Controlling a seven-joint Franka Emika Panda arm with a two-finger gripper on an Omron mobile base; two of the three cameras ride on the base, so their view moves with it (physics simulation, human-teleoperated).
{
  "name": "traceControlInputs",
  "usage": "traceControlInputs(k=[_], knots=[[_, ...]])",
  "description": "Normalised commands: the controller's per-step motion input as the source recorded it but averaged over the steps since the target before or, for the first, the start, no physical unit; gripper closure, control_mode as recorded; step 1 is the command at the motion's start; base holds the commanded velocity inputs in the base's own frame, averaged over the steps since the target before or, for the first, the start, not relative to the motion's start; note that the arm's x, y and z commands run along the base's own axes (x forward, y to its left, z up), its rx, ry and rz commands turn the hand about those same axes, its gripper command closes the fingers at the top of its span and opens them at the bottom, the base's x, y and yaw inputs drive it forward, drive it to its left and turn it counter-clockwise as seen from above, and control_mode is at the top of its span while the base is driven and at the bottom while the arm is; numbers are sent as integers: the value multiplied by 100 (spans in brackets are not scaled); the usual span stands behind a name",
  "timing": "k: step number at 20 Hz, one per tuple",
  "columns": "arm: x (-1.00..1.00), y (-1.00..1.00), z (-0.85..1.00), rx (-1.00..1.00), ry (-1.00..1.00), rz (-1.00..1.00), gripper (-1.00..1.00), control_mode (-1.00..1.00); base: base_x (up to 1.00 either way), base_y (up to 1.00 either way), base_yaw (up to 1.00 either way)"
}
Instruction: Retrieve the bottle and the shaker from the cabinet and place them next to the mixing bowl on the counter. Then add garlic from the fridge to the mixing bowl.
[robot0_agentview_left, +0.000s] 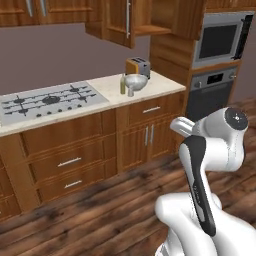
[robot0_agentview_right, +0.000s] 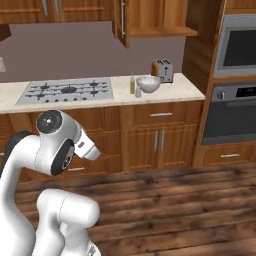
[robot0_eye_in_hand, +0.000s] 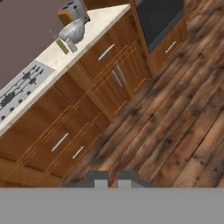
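The mixing bowl (robot0_agentview_left: 136, 81) (robot0_agentview_right: 148, 84) stands on the beige counter (robot0_agentview_left: 107, 90) (robot0_agentview_right: 165, 92) in front of the toaster. Just left of it stands the slim bottle (robot0_agentview_left: 122, 85) (robot0_agentview_right: 132, 84) of yellow-green oil, and the small grey shaker (robot0_agentview_left: 131, 92) (robot0_agentview_right: 138, 92) sits between the two at the front. The hand view takes in the bowl (robot0_eye_in_hand: 72, 30), bottle (robot0_eye_in_hand: 59, 43) and shaker (robot0_eye_in_hand: 71, 47) from afar. Above them the cabinet (robot0_agentview_left: 131, 22) (robot0_agentview_right: 150, 20) hangs with its door open. My gripper (robot0_eye_in_hand: 112, 178) is partly open and holds nothing, high over the wooden floor, well back from the counter. The fridge is out of view.
An orange-sided toaster (robot0_agentview_left: 138, 66) (robot0_agentview_right: 163, 70) stands behind the bowl. The gas hob (robot0_agentview_left: 47, 100) (robot0_agentview_right: 67, 91) is set into the counter's left part. A built-in oven (robot0_agentview_left: 212, 92) (robot0_agentview_right: 232, 112) and microwave (robot0_agentview_left: 220, 40) fill the tall unit on the right. Wooden floor (robot0_eye_in_hand: 183, 113) stretches between me and the cupboards.
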Motion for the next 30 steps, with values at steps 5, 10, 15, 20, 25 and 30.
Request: traceControlInputs(k=[5, 10, 15, 20, 25, 30], knots=[[0, 0, 0, 0, 0, 0, 100, 100, 47, 0, -25], [0, 0, 0, 0, 0, 0, 100, 100, 55, 0, -23], [0, 0, 0, 0, 0, 0, 100, 100, 64, 0, -23], [0, 0, 0, 0, 0, 0, 100, 100, 65, 0, -22], [0, 0, 0, 0, 0, 0, 100, 100, 60, 0, -18], [0, 0, 0, 0, 0, 0, 100, 100, 59, -2, -11]])
